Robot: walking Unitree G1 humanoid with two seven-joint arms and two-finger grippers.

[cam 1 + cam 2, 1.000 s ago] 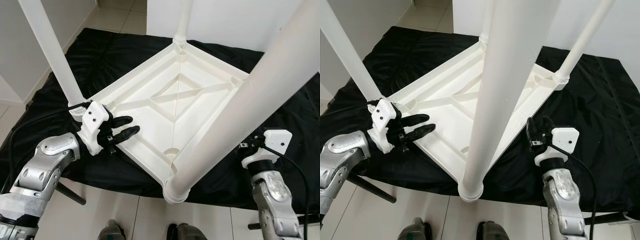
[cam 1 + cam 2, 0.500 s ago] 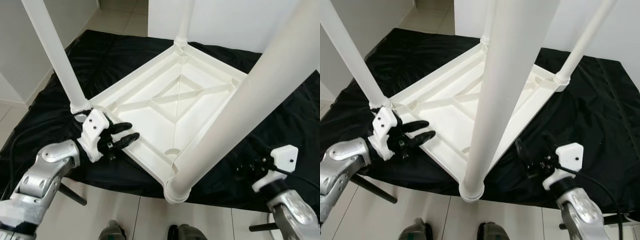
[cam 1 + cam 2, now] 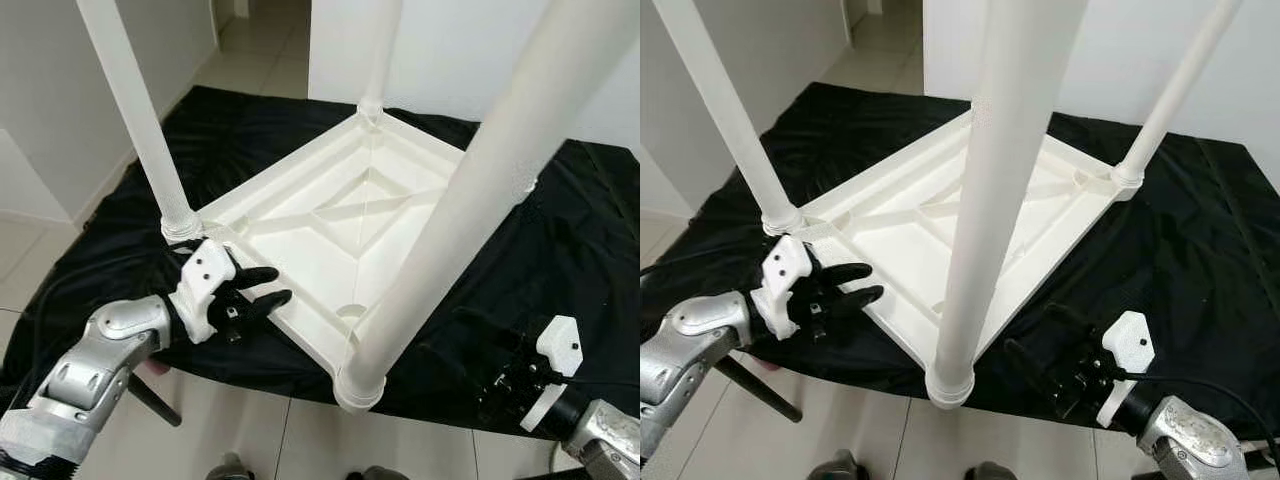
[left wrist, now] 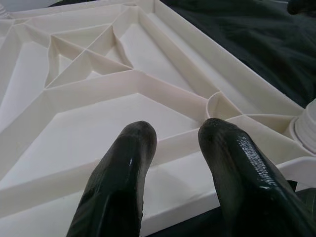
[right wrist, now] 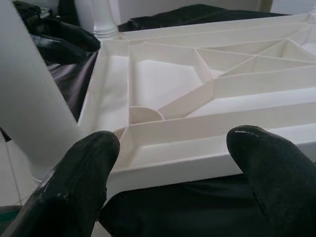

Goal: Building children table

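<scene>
Left eye view: a white children's table (image 3: 345, 215) lies upside down on a black cloth (image 3: 590, 230) spread over a work table (image 3: 30, 265), its four white legs (image 3: 135, 110) standing up toward the camera. The left gripper (image 3: 268, 285) sits at the table's near-left edge, just below the left leg's base, its two black fingers parted and reaching over the rim with nothing between them. The silver left arm (image 3: 95, 365) bends up from the lower left. The right gripper (image 3: 470, 345) hovers low over the cloth beside the table's near-right edge, apart from the rim.

Right eye view: the nearest leg (image 3: 985, 190) rises through the middle of the frame from the near corner. The right gripper's black fingers (image 3: 1030, 365) point toward that corner, spread and empty; whether they brush the cloth is hard to judge here.

Left wrist view: two glossy black fingertips (image 4: 136, 148) are held apart over the ribbed white underside, the rim directly beneath them.

Right wrist view: the fingertips (image 5: 94, 158) are spread wide, framing the table's edge, which lies beyond them with dark cloth below.
</scene>
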